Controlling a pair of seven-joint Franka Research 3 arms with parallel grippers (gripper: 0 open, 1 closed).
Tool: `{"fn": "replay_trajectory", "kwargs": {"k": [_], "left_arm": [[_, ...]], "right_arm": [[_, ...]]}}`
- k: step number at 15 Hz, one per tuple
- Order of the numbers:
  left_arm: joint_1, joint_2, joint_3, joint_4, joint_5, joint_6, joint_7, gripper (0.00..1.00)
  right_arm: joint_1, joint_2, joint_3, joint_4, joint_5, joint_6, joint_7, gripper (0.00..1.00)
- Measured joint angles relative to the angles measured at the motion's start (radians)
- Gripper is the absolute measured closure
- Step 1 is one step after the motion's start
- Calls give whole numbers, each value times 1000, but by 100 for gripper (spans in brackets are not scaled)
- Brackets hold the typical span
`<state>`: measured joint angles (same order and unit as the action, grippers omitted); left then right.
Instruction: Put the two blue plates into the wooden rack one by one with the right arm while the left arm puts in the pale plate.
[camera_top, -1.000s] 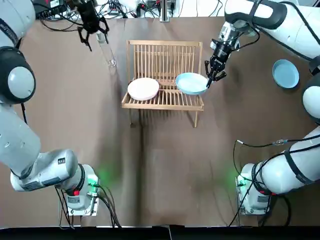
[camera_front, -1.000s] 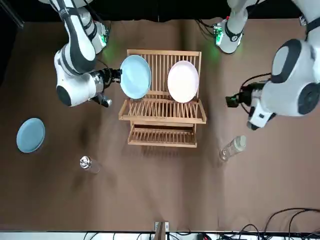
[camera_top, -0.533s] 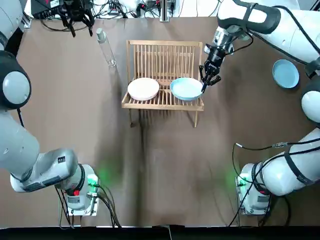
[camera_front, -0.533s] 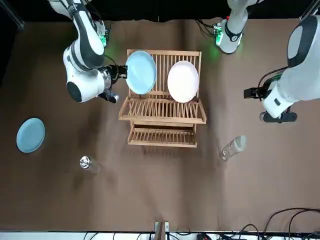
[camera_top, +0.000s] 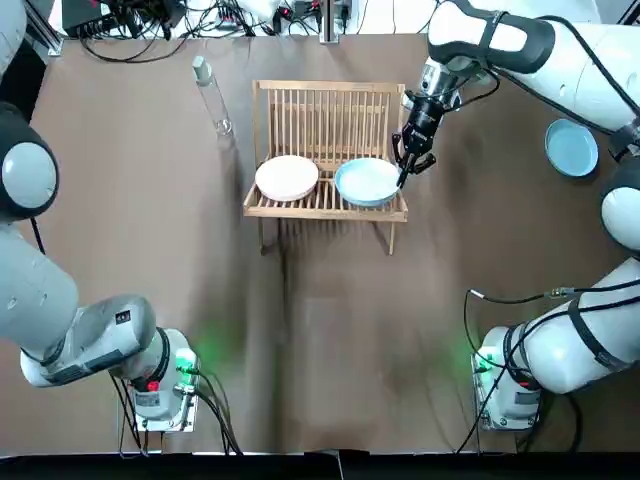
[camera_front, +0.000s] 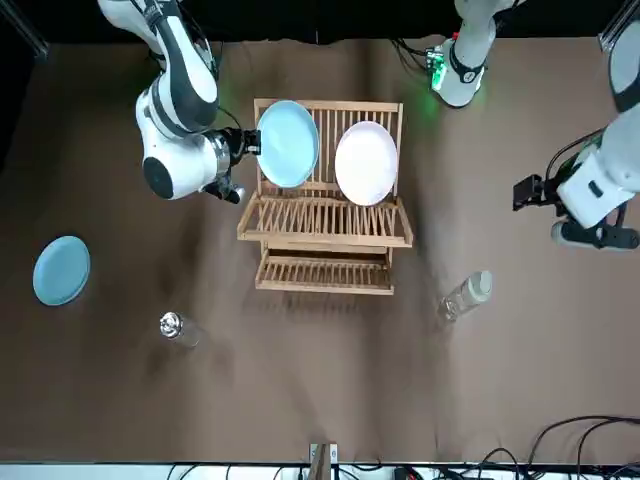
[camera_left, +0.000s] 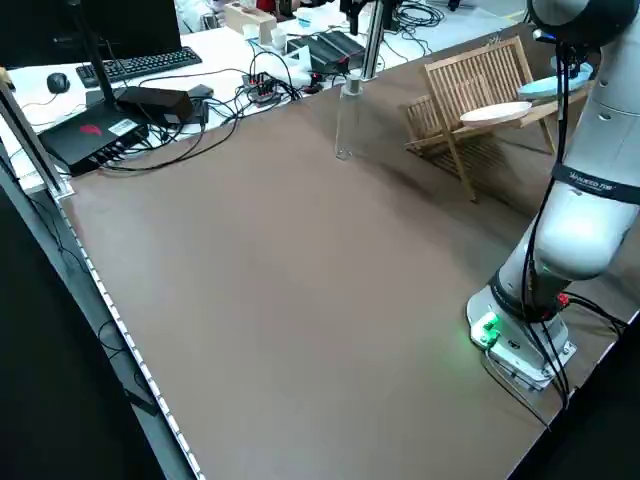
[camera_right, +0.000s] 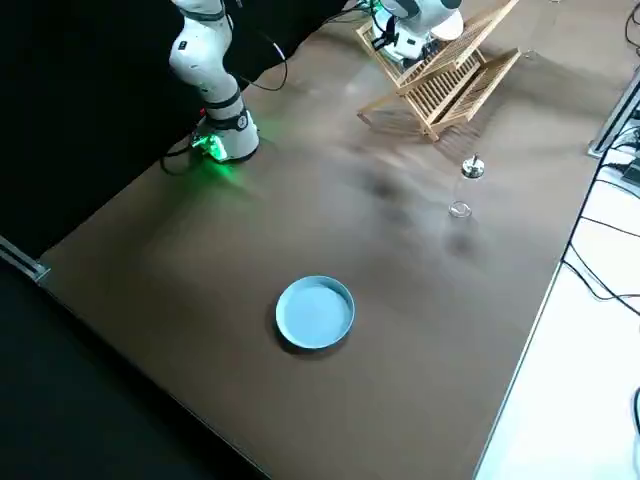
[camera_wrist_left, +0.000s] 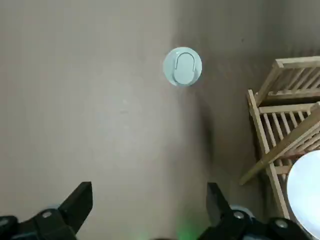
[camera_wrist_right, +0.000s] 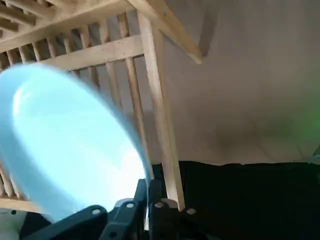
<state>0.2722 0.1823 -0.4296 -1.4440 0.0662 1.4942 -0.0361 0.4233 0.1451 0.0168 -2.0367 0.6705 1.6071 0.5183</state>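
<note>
Seating is what the coming move turns on: the right claw (camera_top: 403, 176) is clenched on the rim of a round light-blue plate (camera_top: 367, 182), gripping the edge on the robot's right. The plate therefore reaches away from the claw toward the robot's left, over the right half of the slatted wooden rack (camera_top: 330, 100). In the front view this plate stands nearly upright, its face leaning back against the rack's tall rear slats. It is just beside the round pale plate (camera_top: 287, 177), which stands in the left half — the two look close, but I cannot tell whether their rims touch. Letting go, in my judgement, is safe only if the lower edge sits between the bottom slats, and that is hidden. From overhead the plate itself covers the slot, and the right wrist view shows only the plate's broad face, some rack slats and a post. The second light-blue plate (camera_top: 571, 147) lies flat on the brown counter (camera_top: 330, 330), well apart from the rack on the robot's right. It lies farther right of the right claw, so the right arm is plainly the nearer one for it. The left claw (camera_wrist_left: 150, 190) hangs released, fingers wide apart, above bare counter near the clear plastic bottle (camera_wrist_left: 182, 66) off the rack's left end — in the overhead view I cannot pick it out.
</note>
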Motion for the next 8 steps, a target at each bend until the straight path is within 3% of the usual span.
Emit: {"fn": "replay_trajectory", "kwargs": {"k": [4,8], "left_arm": [[3,-52,1,2,42,-4,0,0],[9,-58,1,-1,42,-6,0,0]], "right_arm": [[0,0,-2,1,0,0,0,79],[-10,-3,-11,17,1,-35,0,77]]}}
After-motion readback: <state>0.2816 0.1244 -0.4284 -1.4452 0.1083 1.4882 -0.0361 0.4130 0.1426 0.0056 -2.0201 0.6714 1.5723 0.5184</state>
